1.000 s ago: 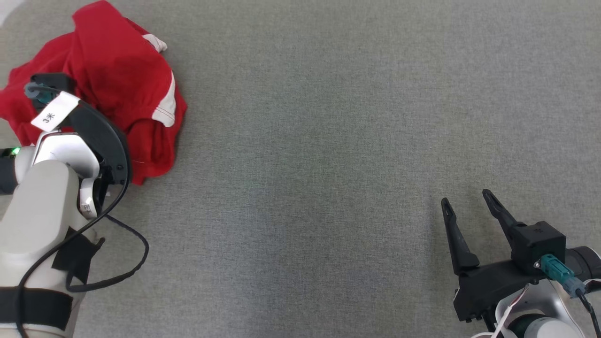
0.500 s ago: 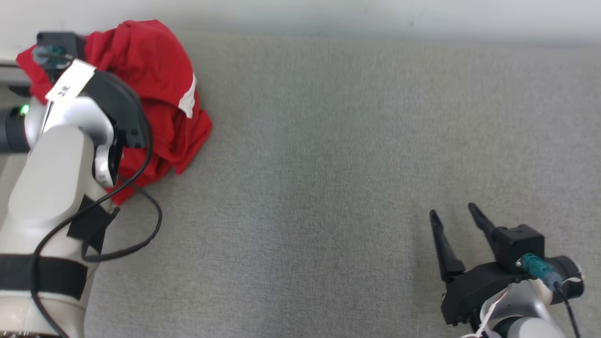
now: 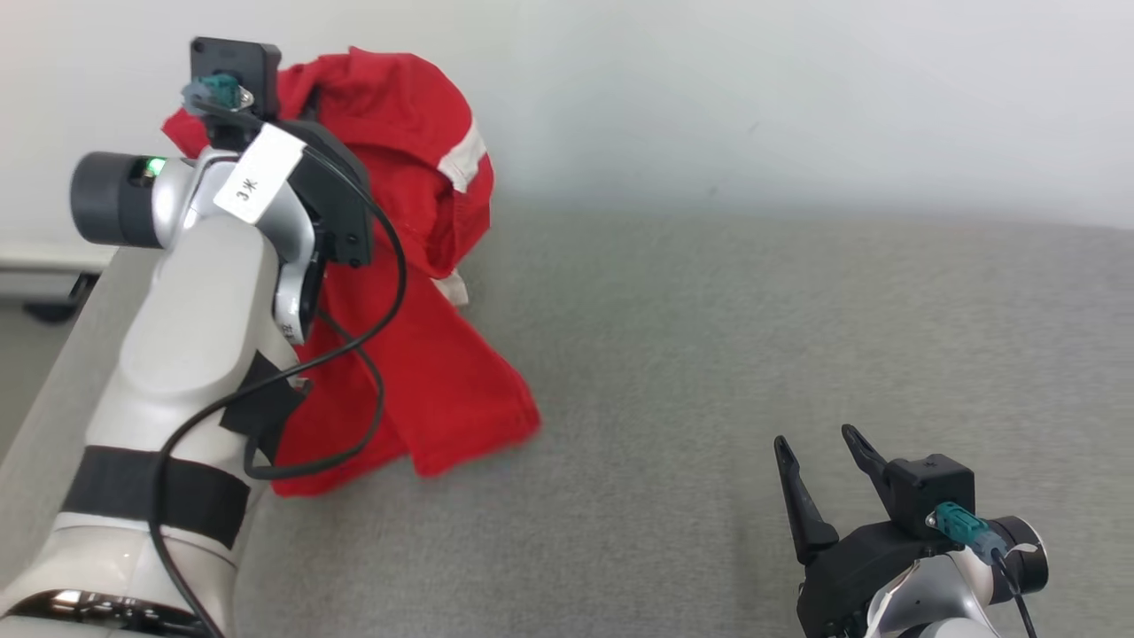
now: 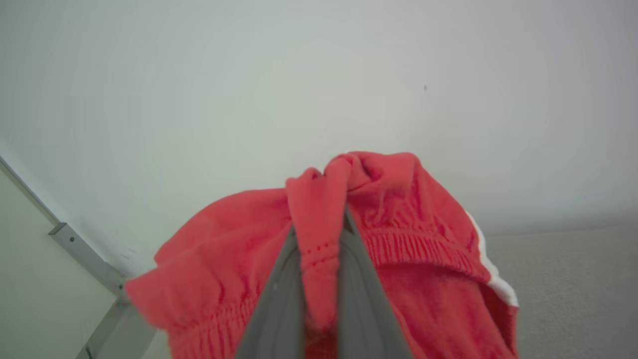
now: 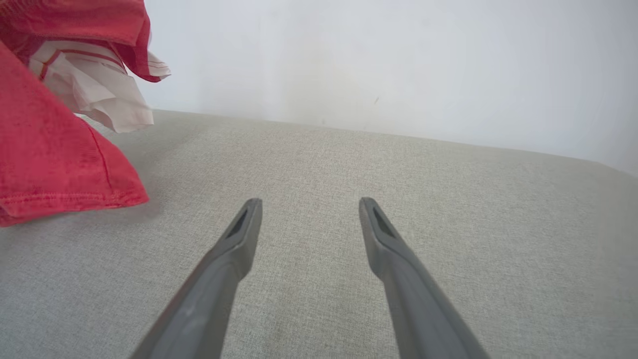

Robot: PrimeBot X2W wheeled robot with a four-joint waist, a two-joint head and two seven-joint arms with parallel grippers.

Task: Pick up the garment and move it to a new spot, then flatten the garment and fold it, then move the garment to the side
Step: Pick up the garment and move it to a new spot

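The garment (image 3: 425,372) is red with white side trim and a white lining, and it hangs bunched from my raised left arm at the upper left. In the left wrist view my left gripper (image 4: 320,222) is shut on a fold of its elastic waistband (image 4: 398,259). Its lower hem (image 5: 50,164) hangs at or just above the grey cloth surface; I cannot tell whether it touches. My right gripper (image 3: 815,436) stands open and holds nothing low at the lower right, well apart from the garment, its fingers (image 5: 239,234) spread over bare cloth.
The grey fabric-covered table (image 3: 709,354) stretches to a white wall (image 3: 797,89) behind. Its left edge runs beside my left arm, with a metal frame rail (image 4: 84,254) beyond it. The wide stretch between the garment and my right gripper is bare cloth.
My left arm has risen with the garment, which has come up off the surface and unfurled downward. The head camera has tilted up, bringing the wall into view. The right gripper stays open.
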